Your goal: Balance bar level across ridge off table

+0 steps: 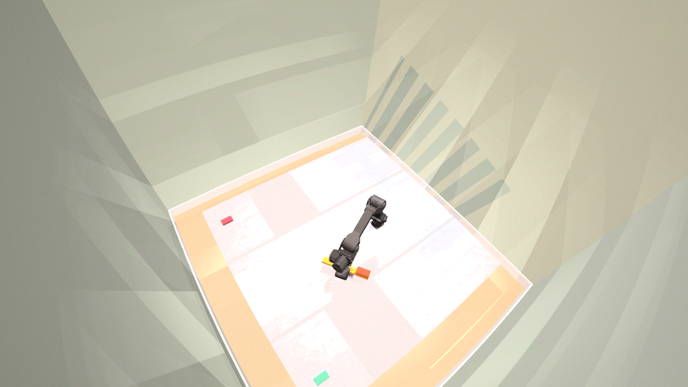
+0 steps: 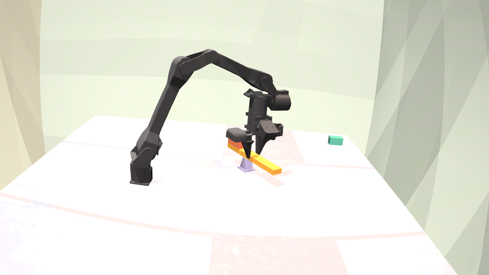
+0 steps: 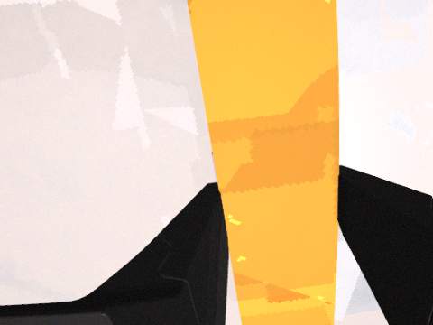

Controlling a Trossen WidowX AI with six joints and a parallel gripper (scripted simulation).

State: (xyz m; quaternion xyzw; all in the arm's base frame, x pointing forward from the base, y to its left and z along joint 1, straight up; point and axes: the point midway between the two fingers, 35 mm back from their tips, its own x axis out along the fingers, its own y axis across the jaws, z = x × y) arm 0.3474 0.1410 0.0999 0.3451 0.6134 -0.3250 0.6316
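The yellow-orange bar (image 1: 327, 261) (image 2: 268, 164) (image 3: 271, 68) lies across the top of the lilac ridge (image 2: 246, 165), both ends clear of the table. It looks about level. An orange-red block (image 1: 363, 273) (image 2: 234, 143) sits on one end of the bar. My gripper (image 2: 253, 155) (image 3: 275, 188) points straight down over the ridge and is shut on the bar, one finger against each long side. In the wrist view the bar hides the ridge almost wholly, so the contact between them is hard to see.
A green block (image 1: 321, 377) (image 2: 335, 140) lies far off near the table's edge. A small red block (image 1: 226, 220) lies near another edge in the top view. A low pale rim (image 1: 522, 284) runs around the table.
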